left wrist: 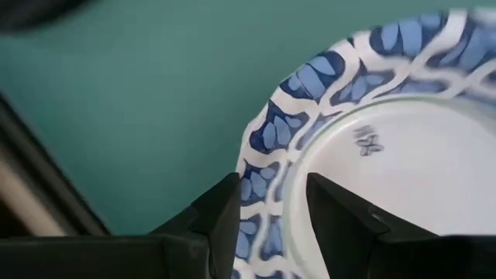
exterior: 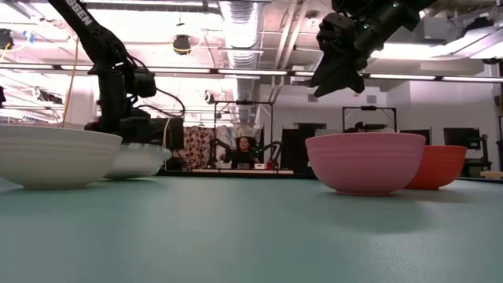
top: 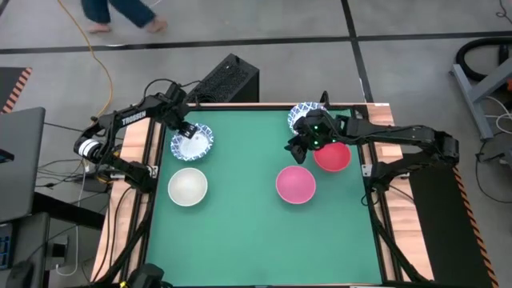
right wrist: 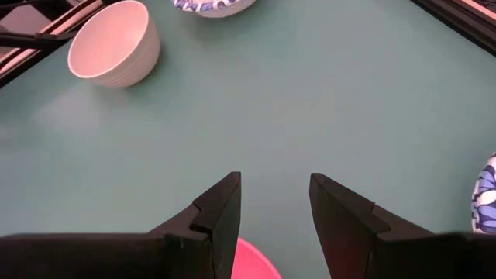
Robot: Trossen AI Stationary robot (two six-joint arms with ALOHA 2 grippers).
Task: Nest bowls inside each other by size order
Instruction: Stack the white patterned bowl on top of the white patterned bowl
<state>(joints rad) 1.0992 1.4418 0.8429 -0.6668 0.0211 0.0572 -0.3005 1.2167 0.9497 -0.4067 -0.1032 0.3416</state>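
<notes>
Rim of blue-patterned bowl (left wrist: 372, 155) between left tool (left wrist: 271, 213) fingers, left wrist view only.

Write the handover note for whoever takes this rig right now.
Left end effector: fingers straddling the rim of the blue-patterned bowl at the mat's far left; whether it grips yet, cannot tell.
Right end effector: open, empty, raised over the pink bowl.
Other bowls: off-white bowl nearer than the left blue one; red bowl beside the pink; second blue-patterned bowl at the far edge, under the right arm.
Done: no nesting visible among these.
Left: nest all by size.
</notes>
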